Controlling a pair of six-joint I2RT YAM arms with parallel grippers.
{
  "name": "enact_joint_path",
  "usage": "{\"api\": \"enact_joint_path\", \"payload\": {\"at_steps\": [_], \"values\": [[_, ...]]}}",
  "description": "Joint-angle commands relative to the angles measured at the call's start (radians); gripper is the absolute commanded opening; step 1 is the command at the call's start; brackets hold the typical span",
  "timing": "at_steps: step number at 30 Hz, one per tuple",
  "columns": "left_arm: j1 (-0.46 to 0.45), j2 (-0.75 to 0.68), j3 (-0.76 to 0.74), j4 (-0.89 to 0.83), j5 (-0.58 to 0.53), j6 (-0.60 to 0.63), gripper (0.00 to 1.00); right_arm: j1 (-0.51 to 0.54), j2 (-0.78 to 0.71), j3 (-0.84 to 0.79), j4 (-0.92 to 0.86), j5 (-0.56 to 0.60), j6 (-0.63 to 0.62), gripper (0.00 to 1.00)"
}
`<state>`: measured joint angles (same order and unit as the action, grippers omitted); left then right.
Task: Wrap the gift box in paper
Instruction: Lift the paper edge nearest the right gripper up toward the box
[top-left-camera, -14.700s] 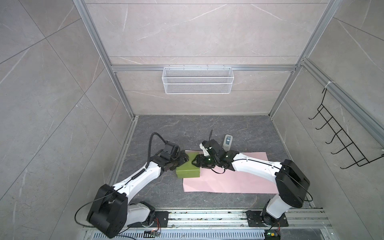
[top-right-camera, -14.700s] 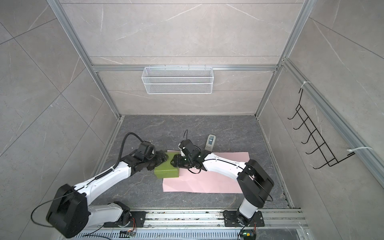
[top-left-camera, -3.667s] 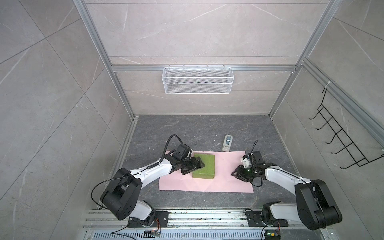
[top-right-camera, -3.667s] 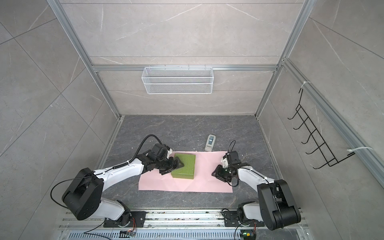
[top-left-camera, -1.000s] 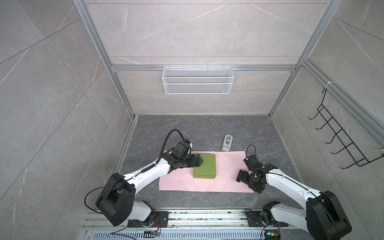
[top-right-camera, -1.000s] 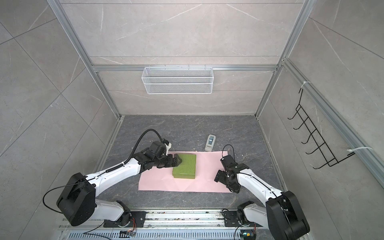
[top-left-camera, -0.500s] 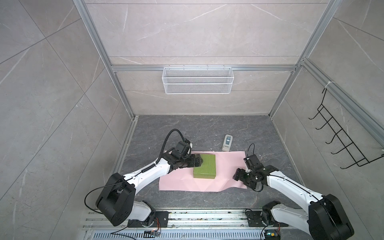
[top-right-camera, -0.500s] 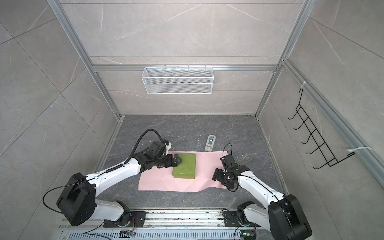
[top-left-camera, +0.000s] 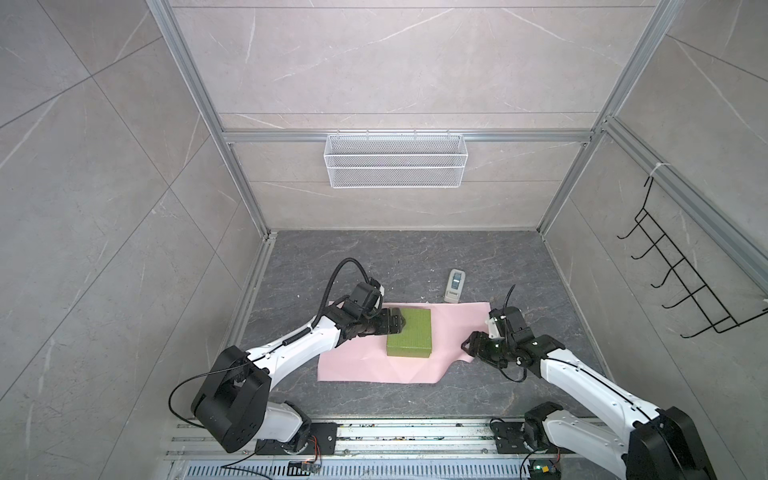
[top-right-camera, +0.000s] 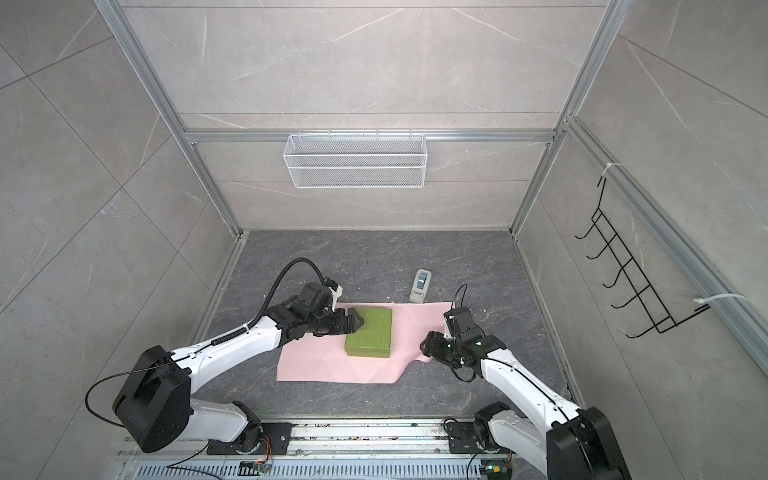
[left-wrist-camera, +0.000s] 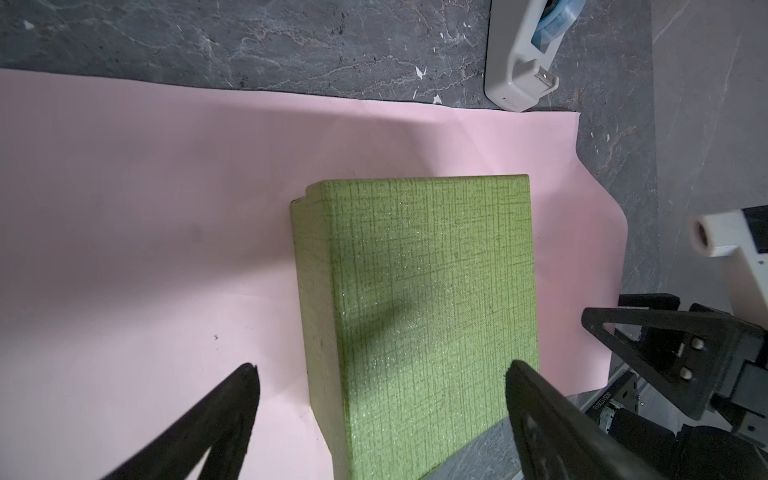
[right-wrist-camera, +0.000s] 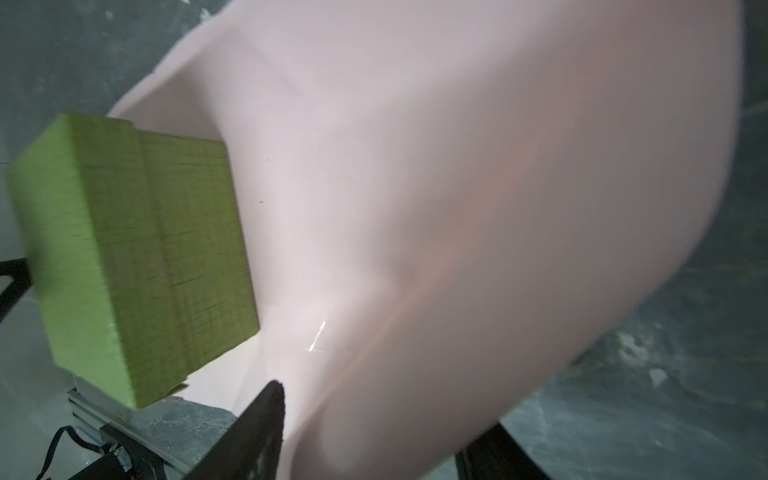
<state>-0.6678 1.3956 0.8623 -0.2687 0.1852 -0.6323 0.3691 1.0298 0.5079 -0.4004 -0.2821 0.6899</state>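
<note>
The olive-green gift box (top-left-camera: 409, 337) (top-right-camera: 369, 336) lies flat on the pale pink paper (top-left-camera: 357, 365) (top-right-camera: 320, 361), at about the sheet's middle. My left gripper (top-left-camera: 397, 326) (left-wrist-camera: 381, 366) is open at the box's left side, one finger over the paper and the other over the box (left-wrist-camera: 415, 291). My right gripper (top-left-camera: 467, 345) (right-wrist-camera: 374, 415) is at the paper's right edge. The sheet (right-wrist-camera: 457, 187) curls up between its jaws, which stand apart, with one finger (right-wrist-camera: 266, 415) on top and the other mostly hidden beneath. The box (right-wrist-camera: 124, 257) sits beyond.
A grey-white tape dispenser (top-left-camera: 454, 285) (top-right-camera: 419, 285) (left-wrist-camera: 523, 54) stands just behind the paper's far right corner. A white wire basket (top-left-camera: 395, 166) hangs on the back wall and a black hook rack (top-left-camera: 685, 286) on the right wall. The arm rail (top-left-camera: 374, 436) runs along the front.
My right gripper has slid left into the paper's right edge while its jaws narrowed. That side of the sheet has lifted and buckled inward. The left arm and box stayed put.
</note>
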Motion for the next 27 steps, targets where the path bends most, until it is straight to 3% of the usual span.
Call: {"api": "enact_joint_path", "payload": {"at_steps": [1, 8, 18, 27], "values": [[-0.001, -0.032, 0.037, -0.024, -0.014, 0.014, 0.94, 0.005, -0.026, -0.016, 0.099, -0.051, -0.041, 0.72], [0.000, -0.047, 0.040, -0.040, -0.027, 0.014, 0.94, 0.005, 0.006, -0.014, 0.230, -0.096, -0.088, 0.80], [-0.001, -0.060, 0.042, -0.052, -0.036, 0.010, 0.94, -0.010, 0.068, -0.005, 0.245, 0.000, -0.109, 0.82], [0.000, -0.049, 0.051, -0.055, -0.036, 0.008, 0.94, -0.067, 0.139, 0.011, 0.342, -0.092, -0.142, 0.82]]}}
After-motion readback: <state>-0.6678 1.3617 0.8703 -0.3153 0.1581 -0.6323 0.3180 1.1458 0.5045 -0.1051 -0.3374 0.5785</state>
